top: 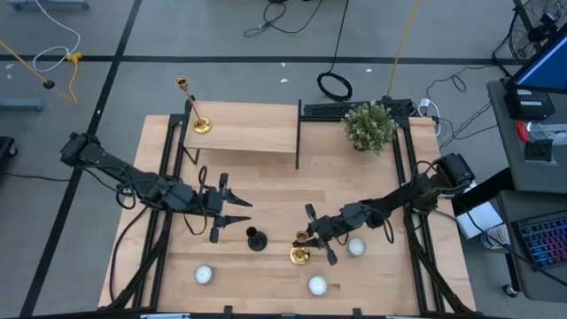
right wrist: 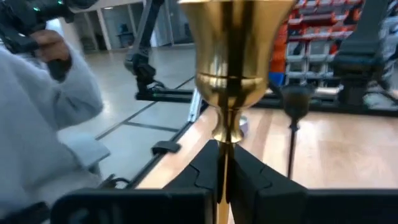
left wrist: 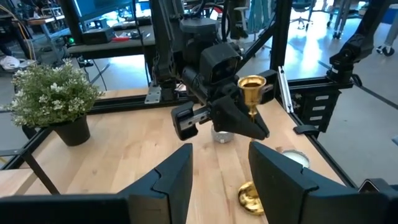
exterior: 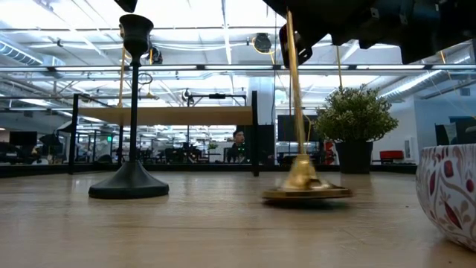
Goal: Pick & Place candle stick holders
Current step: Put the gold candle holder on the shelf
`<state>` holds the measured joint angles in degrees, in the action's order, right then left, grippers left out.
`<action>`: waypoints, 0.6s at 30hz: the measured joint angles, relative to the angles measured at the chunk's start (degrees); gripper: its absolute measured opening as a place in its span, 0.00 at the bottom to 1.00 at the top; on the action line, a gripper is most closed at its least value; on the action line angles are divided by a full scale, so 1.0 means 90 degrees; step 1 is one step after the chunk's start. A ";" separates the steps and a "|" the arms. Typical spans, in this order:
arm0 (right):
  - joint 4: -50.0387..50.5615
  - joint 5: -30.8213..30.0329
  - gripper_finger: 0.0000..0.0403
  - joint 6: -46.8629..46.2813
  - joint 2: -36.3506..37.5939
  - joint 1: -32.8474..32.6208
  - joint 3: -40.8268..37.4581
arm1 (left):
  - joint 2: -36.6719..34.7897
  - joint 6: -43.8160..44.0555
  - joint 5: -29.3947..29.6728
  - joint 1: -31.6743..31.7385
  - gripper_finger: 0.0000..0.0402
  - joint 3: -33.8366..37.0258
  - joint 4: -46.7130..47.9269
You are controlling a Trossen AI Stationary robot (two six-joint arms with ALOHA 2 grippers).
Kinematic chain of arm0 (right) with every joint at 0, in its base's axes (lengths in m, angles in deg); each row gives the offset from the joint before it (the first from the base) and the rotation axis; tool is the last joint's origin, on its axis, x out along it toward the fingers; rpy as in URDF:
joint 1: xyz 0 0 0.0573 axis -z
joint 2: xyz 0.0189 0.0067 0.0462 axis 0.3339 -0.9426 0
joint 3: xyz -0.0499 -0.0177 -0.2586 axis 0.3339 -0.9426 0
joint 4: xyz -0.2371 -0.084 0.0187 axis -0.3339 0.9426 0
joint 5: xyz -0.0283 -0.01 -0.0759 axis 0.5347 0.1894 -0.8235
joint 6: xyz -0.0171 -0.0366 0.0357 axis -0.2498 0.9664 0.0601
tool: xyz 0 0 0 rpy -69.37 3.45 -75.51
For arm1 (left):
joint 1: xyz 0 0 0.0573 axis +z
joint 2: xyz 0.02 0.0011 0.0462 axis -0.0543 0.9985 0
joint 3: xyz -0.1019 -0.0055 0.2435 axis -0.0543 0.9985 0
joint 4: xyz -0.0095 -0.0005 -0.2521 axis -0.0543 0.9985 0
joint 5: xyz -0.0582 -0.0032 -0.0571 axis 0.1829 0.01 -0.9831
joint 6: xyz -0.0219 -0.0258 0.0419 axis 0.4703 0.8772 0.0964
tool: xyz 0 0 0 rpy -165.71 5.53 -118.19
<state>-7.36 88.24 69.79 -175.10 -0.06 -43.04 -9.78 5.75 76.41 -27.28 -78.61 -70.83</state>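
Brass stick pinched mid-table, black one waiting.
Left gripper (top: pixel 232 211) hovers open at 9 o'clock; black holder (top: pixel 255 238) stands just beside it; right gripper (top: pixel 317 237) clamps the gold holder (top: pixel 301 252) by its slim stem near 5 o'clock. Likely rigid, slick, bottom-heavy: grip high on the stem.

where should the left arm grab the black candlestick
By its thin stem, above the flared base: the black candlestick stands upright, so a level approach from the left gripper's side, jaws either side of the stem, looks best. The nearby gold candlestick is already in the right gripper.
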 joint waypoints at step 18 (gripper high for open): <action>0.0498 0.0022 0.02 -0.0062 0.0349 0.0548 0.0942 | -0.1230 -0.0002 0.0330 -0.0324 0.41 0.0000 0.1191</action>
<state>-2.87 88.44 69.23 -171.96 4.87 -34.56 -20.85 5.73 79.38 -30.20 -78.61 -60.11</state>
